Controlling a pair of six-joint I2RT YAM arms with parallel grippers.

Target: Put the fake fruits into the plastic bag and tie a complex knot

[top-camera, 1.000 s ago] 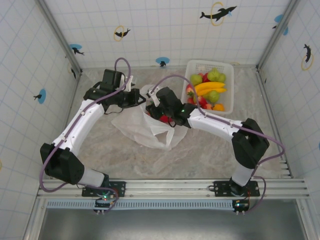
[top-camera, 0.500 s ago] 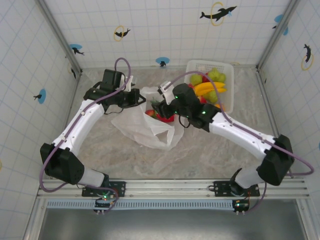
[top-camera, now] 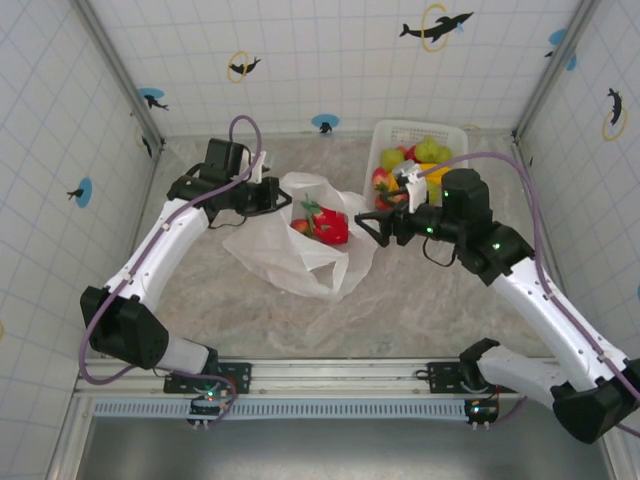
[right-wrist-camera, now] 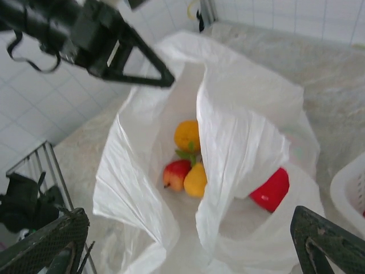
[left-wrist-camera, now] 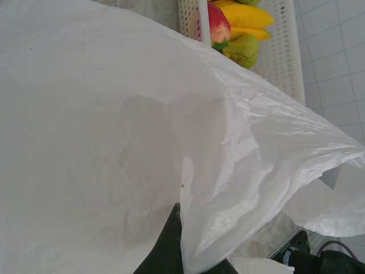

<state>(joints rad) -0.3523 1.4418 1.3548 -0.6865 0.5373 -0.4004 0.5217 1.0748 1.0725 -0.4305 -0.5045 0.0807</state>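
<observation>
Top external, left to right. On the far-left rim of the plastic bag [top-camera: 300, 262]: left fingers [top-camera: 274, 197] clenched on the thin film, holding the mouth up and open. Inside the bag: fake fruits [top-camera: 330, 228], red ones, lying at the bottom. Just right of the bag: right fingers [top-camera: 362, 224] spread wide, released, gripping nothing. Further right of the bag, toward the far wall: white basket [top-camera: 410, 126] with more fruit, green, yellow and red. Under the bag: marbled bench [top-camera: 420, 300]. From the right wrist, inside the bag: an orange piece, a red one and a yellow-orange one close together; right of these, another red one behind a fold of film.
</observation>
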